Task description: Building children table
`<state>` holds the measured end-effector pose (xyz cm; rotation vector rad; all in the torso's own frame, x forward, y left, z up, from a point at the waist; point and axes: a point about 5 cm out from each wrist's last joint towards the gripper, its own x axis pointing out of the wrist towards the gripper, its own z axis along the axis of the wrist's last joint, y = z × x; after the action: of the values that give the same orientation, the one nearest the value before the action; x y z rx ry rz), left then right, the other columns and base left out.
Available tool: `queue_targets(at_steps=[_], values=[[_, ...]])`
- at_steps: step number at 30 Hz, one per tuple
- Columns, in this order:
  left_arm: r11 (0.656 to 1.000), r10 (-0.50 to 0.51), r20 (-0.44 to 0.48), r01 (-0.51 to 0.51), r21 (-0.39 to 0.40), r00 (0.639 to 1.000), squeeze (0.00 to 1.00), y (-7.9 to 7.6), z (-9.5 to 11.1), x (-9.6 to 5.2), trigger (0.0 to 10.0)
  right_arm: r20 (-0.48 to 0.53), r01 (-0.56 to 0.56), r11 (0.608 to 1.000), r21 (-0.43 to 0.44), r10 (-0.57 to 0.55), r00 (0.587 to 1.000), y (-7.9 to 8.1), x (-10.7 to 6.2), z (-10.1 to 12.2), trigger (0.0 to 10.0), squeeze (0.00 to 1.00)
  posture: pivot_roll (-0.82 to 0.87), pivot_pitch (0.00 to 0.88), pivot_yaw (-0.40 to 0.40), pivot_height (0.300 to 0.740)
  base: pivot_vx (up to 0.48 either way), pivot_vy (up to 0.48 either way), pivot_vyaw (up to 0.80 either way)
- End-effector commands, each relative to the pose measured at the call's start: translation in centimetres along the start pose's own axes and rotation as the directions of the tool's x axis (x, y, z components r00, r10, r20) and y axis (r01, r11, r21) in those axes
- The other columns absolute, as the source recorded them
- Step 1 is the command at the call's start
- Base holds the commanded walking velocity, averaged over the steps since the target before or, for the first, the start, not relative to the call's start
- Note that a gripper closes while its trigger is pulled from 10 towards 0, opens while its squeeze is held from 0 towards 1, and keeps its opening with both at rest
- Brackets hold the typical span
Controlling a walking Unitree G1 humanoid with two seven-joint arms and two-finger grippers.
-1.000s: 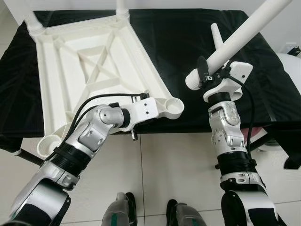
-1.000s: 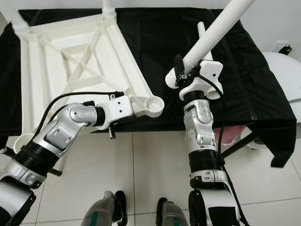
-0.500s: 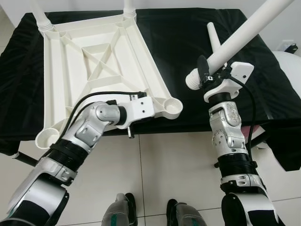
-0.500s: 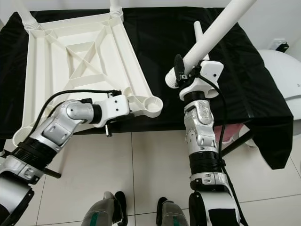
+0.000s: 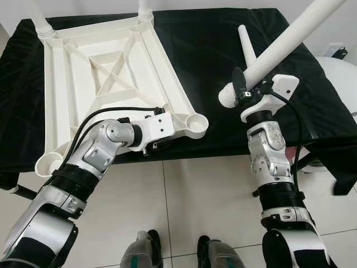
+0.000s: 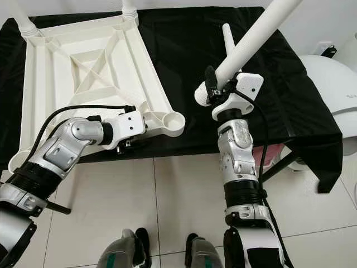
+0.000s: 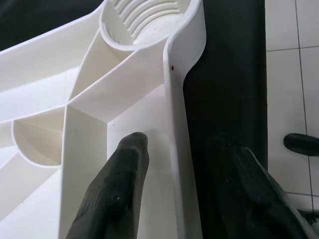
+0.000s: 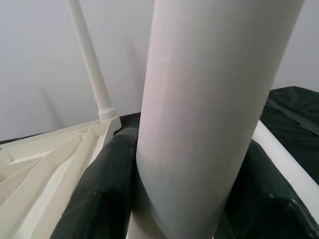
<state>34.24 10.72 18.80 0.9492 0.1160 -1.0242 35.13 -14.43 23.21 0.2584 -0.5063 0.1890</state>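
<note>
A black cloth (image 5: 223, 61) is draped over a bench. On it, upside down, lies the white moulded-plastic tabletop (image 5: 106, 84), ribbed with crossed braces, with round sockets at its corners. Its near rim, beside a threaded socket (image 5: 197, 121), stands between the left gripper's (image 7: 177, 164) open fingers. A smooth white tubular leg (image 5: 284, 44) is held aslant above the cloth, clenched by the right gripper (image 8: 189, 199). Another leg (image 5: 245, 44) lies on the cloth.
</note>
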Motion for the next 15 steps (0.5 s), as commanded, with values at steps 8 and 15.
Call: queue_targets(at_steps=[8,15], values=[[0.984,0.04,0.001,-0.039,-0.175,0.999,0.0,0.3,-0.8,-0.3,10.0,-0.007,-0.044,0.999,-0.003,0.044,0.999,0.3,-0.3,0.1,10.0,0.0,-0.07,0.184,0.012,0.74,0.0,0.0,0.0],[0.961,0.072,0.091,-0.044,-0.272,0.993,0.0,1.5,0.7,-1.3,10.0,-0.008,-0.049,0.999,0.001,0.049,0.999,0.3,-0.2,0.1,10.0,0.0,-0.07,0.187,0.012,0.74,0.0,0.0,0.0]])
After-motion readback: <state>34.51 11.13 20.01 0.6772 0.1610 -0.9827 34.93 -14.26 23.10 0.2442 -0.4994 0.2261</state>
